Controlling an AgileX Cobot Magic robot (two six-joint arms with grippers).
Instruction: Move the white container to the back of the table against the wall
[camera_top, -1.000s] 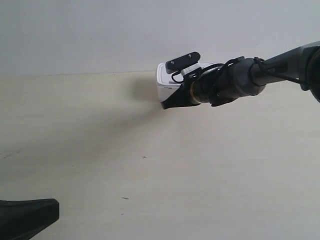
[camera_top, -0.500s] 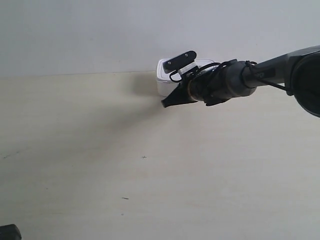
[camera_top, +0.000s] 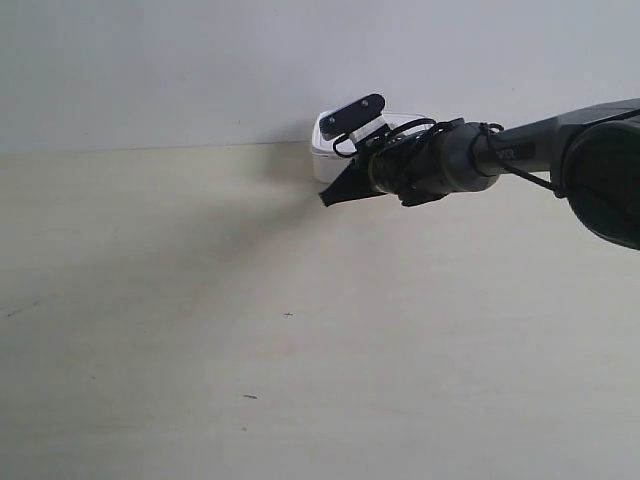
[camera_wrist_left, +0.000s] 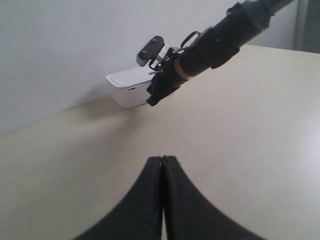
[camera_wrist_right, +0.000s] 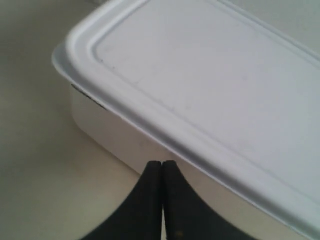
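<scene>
While the white container (camera_top: 322, 160) sits at the tabletop's (camera_top: 200, 300) back edge, at or just off the wall (camera_top: 200, 70), your right gripper's (camera_wrist_right: 162, 167) closed jaws touch its near side, and the left gripper (camera_wrist_left: 162, 160), also closed, is well apart.

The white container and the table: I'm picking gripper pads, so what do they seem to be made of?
The white container looks like moulded plastic, smooth with a soft sheen: rounded corners and a raised rim around the flat lid. The table looks like pale wood-grain laminate or veneer, matte; faint streaks show, which one is unclear.
</scene>
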